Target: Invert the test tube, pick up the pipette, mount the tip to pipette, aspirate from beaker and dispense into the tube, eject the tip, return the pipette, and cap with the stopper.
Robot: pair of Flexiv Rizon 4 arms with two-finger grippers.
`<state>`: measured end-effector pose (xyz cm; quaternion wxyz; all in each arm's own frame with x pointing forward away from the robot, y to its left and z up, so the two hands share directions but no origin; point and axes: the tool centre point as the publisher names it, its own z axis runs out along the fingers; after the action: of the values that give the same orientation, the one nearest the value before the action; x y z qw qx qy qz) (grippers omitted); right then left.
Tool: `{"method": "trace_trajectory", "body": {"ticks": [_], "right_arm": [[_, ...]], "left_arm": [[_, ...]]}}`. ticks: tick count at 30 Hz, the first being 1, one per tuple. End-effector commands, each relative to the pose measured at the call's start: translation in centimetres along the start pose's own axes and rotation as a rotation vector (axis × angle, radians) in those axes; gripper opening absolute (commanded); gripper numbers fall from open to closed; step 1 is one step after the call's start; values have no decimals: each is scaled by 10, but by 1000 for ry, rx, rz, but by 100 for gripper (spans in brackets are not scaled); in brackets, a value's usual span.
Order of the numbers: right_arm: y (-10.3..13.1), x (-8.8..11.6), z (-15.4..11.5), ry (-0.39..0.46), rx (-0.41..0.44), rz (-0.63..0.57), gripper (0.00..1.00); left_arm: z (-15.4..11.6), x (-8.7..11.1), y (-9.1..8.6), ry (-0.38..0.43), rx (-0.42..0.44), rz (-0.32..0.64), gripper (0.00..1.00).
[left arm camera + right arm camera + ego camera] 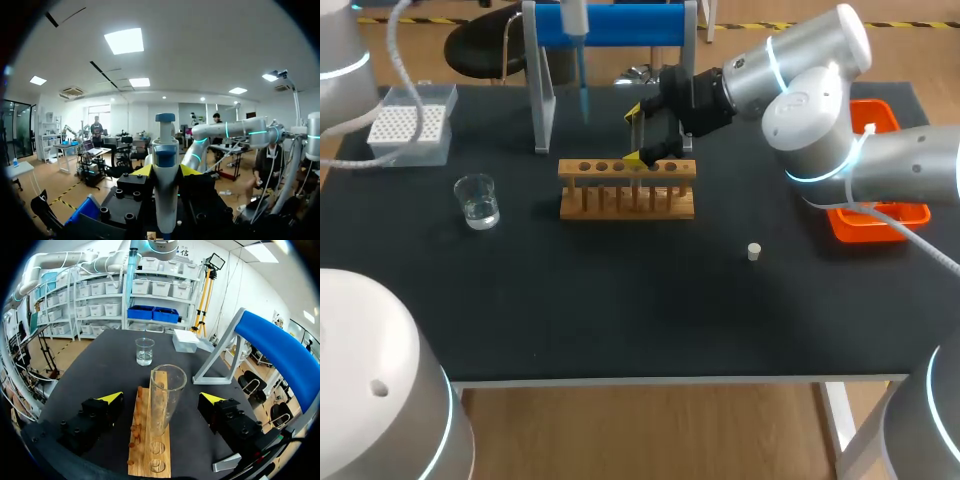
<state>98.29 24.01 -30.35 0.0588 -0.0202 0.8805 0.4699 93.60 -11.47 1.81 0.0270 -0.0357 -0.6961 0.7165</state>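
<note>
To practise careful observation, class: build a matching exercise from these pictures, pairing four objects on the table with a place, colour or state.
Things:
1 beaker
2 stopper
3 test tube
4 tray

Descriptions:
A upright in the wooden rack
B orange, at the table's right edge
C holds clear liquid
D white, alone, right of the rack

Pairs: 1-C, 2-D, 3-A, 4-B.

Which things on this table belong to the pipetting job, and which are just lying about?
Job: tube, rack, pipette, stand, tip box, beaker, stopper.

Lying about: orange tray, not named in the job, though it might take the spent tip.
</note>
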Motion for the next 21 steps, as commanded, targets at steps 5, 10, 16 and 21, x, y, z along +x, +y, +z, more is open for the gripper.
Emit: {"method": "trace_trajectory", "body": {"ticks": [5,10,16,21], "right_arm": [[0,-1,-1,4,3,0,100],[0,-1,-1,4,3,0,100],[0,-1,-1,4,3,0,100],[0,-1,-1,4,3,0,100]], "left_arm": [[26,-28,-8,86,1,10,0],[33,-34,-7,101,0,11,0],[38,-36,-8,115,-5,18,0],[38,-36,-8,120,-9,24,0]]}}
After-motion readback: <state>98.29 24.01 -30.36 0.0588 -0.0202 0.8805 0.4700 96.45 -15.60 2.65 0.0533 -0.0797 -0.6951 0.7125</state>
